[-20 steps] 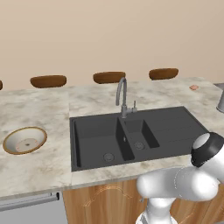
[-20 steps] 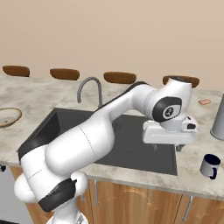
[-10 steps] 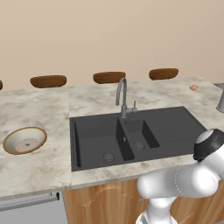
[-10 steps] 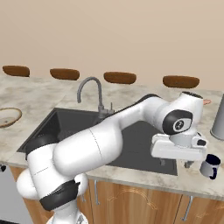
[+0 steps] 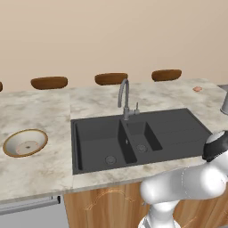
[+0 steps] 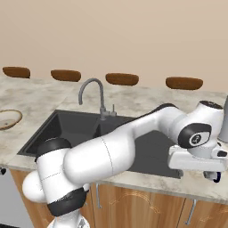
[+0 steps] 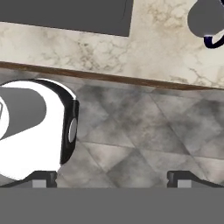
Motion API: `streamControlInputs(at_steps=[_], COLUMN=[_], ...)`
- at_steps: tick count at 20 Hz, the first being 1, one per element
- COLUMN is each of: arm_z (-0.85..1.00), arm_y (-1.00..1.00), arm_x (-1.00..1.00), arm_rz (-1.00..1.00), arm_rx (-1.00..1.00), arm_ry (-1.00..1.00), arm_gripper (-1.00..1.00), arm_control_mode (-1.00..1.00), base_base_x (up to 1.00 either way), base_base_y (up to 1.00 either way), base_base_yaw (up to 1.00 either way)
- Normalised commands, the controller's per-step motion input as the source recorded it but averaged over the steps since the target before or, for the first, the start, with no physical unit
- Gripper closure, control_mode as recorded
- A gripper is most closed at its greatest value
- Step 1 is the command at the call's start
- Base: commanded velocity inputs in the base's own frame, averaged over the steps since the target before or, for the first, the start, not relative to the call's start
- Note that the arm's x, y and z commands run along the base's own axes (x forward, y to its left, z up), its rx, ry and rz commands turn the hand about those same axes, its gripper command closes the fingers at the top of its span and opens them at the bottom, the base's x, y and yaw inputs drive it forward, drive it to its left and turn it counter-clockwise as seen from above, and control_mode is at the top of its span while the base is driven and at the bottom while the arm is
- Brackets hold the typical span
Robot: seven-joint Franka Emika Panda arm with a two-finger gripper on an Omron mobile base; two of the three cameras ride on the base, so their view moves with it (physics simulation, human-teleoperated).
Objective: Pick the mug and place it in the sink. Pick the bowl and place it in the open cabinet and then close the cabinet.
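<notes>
Hand view shows the dark mug (image 7: 207, 19) with its curved handle, the tool (image 7: 113, 179) spread wide.

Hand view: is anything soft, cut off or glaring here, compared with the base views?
Hand view: the mug is cut by the top edge, floor tiles look soft. Right base view: the hand covers most of the mug, edges crisp. Left base view: even flat light, no glare on the sink or bowl.
</notes>
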Motion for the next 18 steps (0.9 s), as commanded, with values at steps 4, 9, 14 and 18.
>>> streamControlInputs(at_steps=[4,9,14,18], arm_z=[-0.14,-0.25,-0.14,-0.03], arm_y=[-0.27,-0.09,-0.02,-0.11], arm_x=[0.00,0.00,0.00,0.14], arm_rz=[0.00,0.00,0.00,0.00], arm_rx=[0.02,0.08,0.09,0.04], arm_ry=[-0.05,-0.09,-0.16,-0.18], arm_gripper=[-1.00,-1.00,-1.00,-1.00], arm_control_mode=[-1.00,-1.00,-1.00,-1.00], base_base_x=[0.00,0.00,0.00,0.00], base_base_y=[0.00,0.00,0.00,0.00], base_base_yaw=[0.00,0.00,0.00,0.00])
